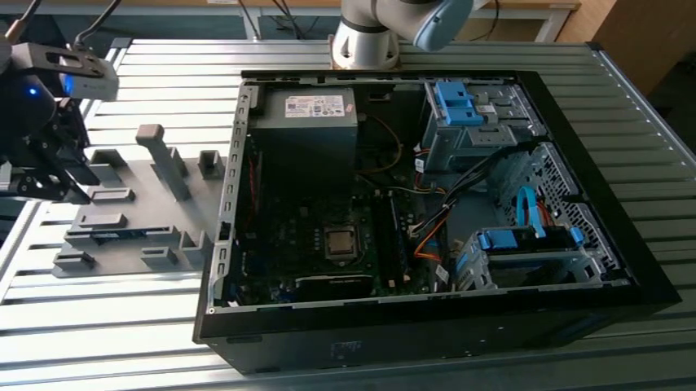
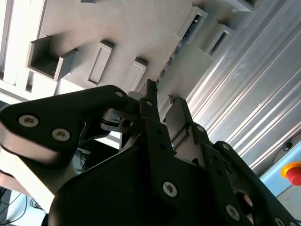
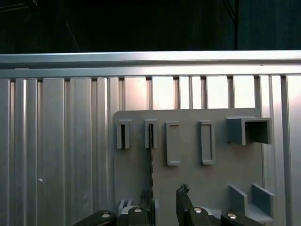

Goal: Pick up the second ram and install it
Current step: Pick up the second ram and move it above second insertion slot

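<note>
My pincer (image 3: pixel 164 193) is hanging open and empty over the second ram (image 3: pixel 151 165), standing on edge in the grey holder (image 3: pixel 216 174); I am judging centring matters, since it lies near one finger.

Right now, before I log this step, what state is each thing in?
gripper: open, above the holder plate, holding nothing
second ram: on edge in its holder slot, not gripped
computer case: on its side, side panel off, inside exposed

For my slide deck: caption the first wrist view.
Open pincer poised over the second ram, standing on edge in its grey holder plate.
</note>
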Robot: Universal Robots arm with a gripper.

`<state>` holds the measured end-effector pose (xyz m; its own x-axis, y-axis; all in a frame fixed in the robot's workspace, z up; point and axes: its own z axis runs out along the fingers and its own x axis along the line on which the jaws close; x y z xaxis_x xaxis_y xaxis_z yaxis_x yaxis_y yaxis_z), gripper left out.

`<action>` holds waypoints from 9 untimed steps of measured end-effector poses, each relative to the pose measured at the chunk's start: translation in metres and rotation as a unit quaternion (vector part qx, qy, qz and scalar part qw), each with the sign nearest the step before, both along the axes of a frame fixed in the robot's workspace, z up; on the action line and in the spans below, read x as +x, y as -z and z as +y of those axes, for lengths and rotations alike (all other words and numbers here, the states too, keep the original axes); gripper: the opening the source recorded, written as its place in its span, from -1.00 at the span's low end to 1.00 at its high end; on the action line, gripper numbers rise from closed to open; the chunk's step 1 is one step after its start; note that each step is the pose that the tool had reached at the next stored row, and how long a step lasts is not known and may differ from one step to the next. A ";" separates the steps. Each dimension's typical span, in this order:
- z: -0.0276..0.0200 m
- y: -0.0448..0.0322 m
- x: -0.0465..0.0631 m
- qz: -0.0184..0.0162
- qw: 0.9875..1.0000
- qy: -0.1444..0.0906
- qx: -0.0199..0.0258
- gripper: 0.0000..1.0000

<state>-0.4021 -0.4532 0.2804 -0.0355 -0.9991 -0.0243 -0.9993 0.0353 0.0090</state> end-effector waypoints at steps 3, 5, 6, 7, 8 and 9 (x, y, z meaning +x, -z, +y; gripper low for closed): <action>-0.0002 0.0024 0.000 0.000 1.000 0.000 0.000 -0.29; -0.0003 0.0034 0.000 0.000 1.000 0.000 0.000 -0.29; -0.0003 0.0037 0.000 0.000 1.000 0.000 0.000 -0.29; -0.0003 0.0041 0.000 0.000 1.000 0.000 0.000 -0.29; -0.0003 0.0045 0.000 0.000 1.000 0.000 0.000 -0.29; -0.0003 0.0049 0.000 0.000 1.000 0.000 0.000 -0.29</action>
<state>-0.4020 -0.4535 0.2755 -0.0354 -0.9991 -0.0243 -0.9993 0.0352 0.0090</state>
